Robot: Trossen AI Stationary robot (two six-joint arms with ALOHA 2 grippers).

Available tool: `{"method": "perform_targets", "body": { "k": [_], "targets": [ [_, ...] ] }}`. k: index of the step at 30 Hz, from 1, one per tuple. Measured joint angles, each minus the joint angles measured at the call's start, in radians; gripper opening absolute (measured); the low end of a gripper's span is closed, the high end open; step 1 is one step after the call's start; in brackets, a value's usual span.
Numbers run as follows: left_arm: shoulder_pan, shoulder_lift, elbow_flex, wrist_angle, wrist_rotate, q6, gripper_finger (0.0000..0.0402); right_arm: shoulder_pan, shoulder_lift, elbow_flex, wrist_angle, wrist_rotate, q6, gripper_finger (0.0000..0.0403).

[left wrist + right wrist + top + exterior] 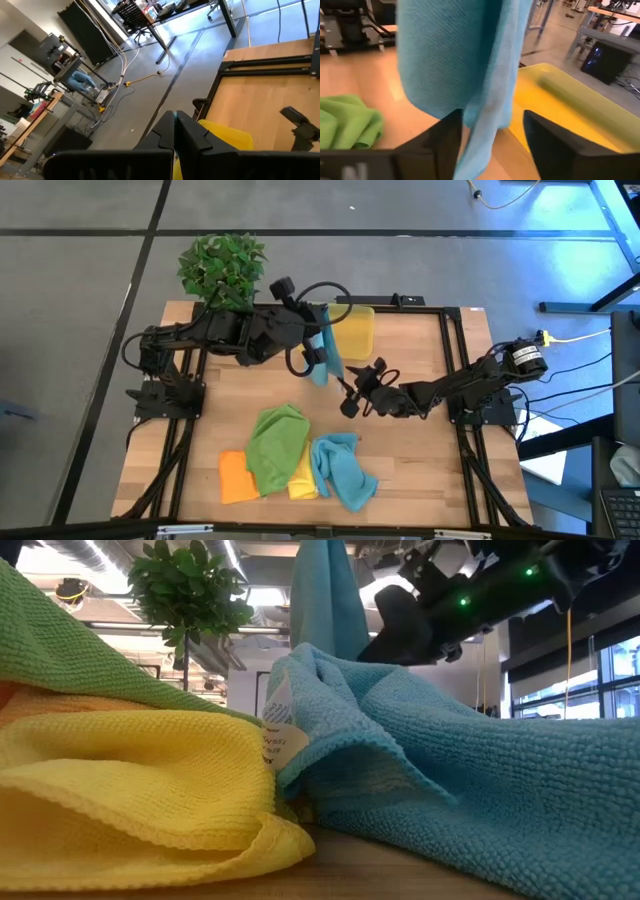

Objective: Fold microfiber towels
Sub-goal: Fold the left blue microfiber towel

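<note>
Not much folding is done yet, by the look of it: a crumpled heap of cloths sits near the front of the table (400, 360), with a green towel (277, 445) bunched over an orange one (236, 477) and a yellow one (303, 480), and a second blue towel (343, 468) rumpled beside them. None looks folded. One teal-blue towel (324, 350) hangs in the air near the back of the table, just in front of the yellow bin (357, 330). The left gripper (318, 340) is clamped shut on its upper edge, so the cloth drapes straight down. The right gripper (492, 135) has its fingers spread apart, with the towel's lower edge dangling between them but not pinched. I'd guess it is about to catch that hanging edge.
</note>
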Motion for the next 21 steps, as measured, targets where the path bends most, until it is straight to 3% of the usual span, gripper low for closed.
{"method": "perform_targets", "body": {
  "k": [8,11,15,21],
  "targets": [
    [-0.011,0.0,0.0,-0.041,-0.001,0.0,0.0,0.0,0.0,0.0,-0.064,0.0,-0.029,0.0044],
    [-0.014,0.0,0.0,-0.062,-0.001,-0.001,0.0,0.0,0.0,0.0,-0.099,-0.055,-0.001,0.0009],
    [-0.02,0.0,0.0,-0.063,-0.003,-0.001,0.0,-0.01,0.0,0.002,-0.152,-0.133,0.07,0.0029],
    [-0.02,0.0,0.0,-0.063,-0.005,-0.001,0.0,-0.016,0.0,0.001,-0.221,-0.14,0.103,0.0088]
  ]
}}
